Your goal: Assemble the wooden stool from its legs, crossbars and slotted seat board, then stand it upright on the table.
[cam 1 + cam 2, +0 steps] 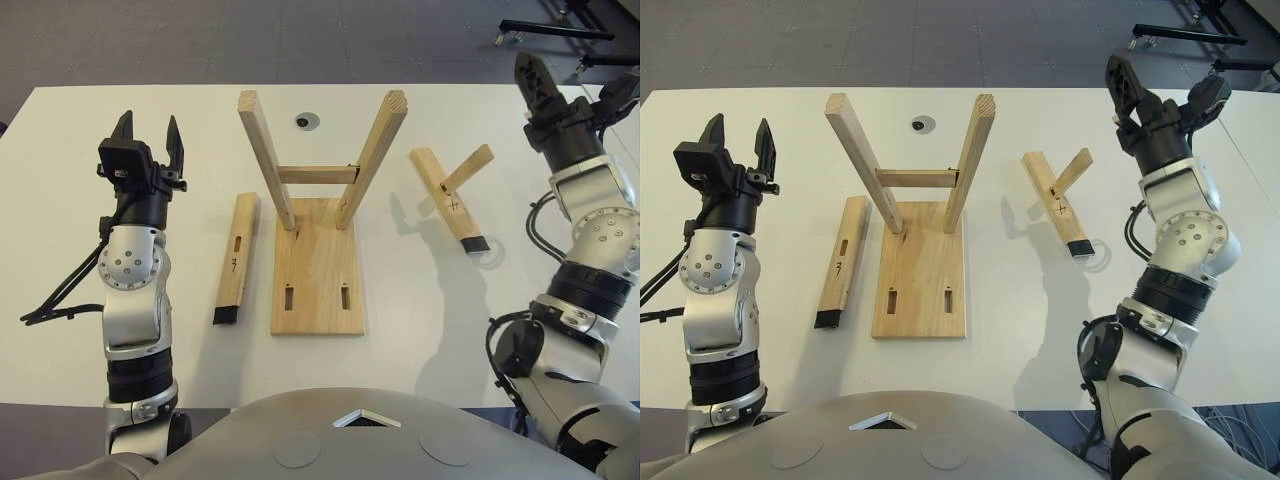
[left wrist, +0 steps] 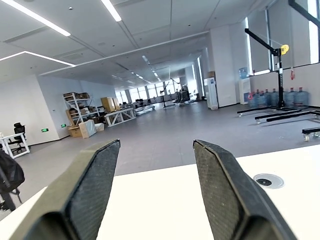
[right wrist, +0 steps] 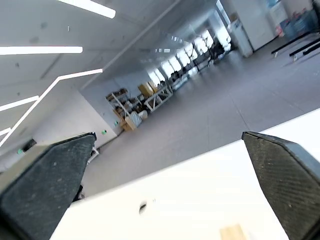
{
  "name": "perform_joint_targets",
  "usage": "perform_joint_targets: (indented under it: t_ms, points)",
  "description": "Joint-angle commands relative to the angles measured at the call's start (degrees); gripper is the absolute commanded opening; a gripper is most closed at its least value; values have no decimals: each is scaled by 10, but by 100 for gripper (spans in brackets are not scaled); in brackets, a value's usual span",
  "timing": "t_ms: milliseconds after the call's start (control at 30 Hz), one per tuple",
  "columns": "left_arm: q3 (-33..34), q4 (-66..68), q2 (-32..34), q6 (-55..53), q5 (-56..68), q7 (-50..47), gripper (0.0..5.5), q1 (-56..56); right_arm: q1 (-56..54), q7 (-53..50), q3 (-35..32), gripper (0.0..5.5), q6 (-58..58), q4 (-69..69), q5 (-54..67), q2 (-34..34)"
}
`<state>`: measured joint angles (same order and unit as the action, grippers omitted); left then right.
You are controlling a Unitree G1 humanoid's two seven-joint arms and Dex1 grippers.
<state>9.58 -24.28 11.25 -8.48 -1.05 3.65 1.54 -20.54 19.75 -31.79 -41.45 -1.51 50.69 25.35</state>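
Silver-and-black left arm (image 1: 135, 270): forearm upright, wrist straight. Its black two-finger left gripper (image 1: 148, 137) points forward, fingers parted, nothing between textured pads (image 2: 225, 200).
Silver-and-black right arm (image 1: 1180, 250): elbow bent, forearm raised. Its black two-finger right gripper (image 1: 1165, 88) is spread wide, empty.

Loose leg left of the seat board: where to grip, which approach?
Probably mid-length on the loose leg, across its long sides, straight down with the left end effector. It lies flat on the table, apart from the seat board, so both long sides are free.
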Motion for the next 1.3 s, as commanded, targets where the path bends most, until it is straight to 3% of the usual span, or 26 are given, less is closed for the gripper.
perform_joint_targets:
  t_ms: [33,133,233,600,700,867,1300]
  points:
    - [-13,-47,-41,13,0,-25,268,59,101,150,7,537,-88,30,58,78]
    - [-35,-63,-70,19,-15,-46,268,87,160,248,29,537,-98,40,51,123]
    - [-41,-73,-80,23,-24,-56,268,108,178,276,86,537,-30,28,-34,140]
    - [-41,-83,-83,26,-30,-64,268,121,275,165,155,537,178,32,-242,51]
    - [-50,-87,-89,29,-34,-68,268,128,276,130,164,537,181,12,-272,38]
    - [-57,-82,-95,26,-36,-70,268,126,258,129,235,537,156,-73,-340,52]
    - [-64,-35,-92,30,-43,-66,268,75,199,130,273,307,308,-308,-402,55]
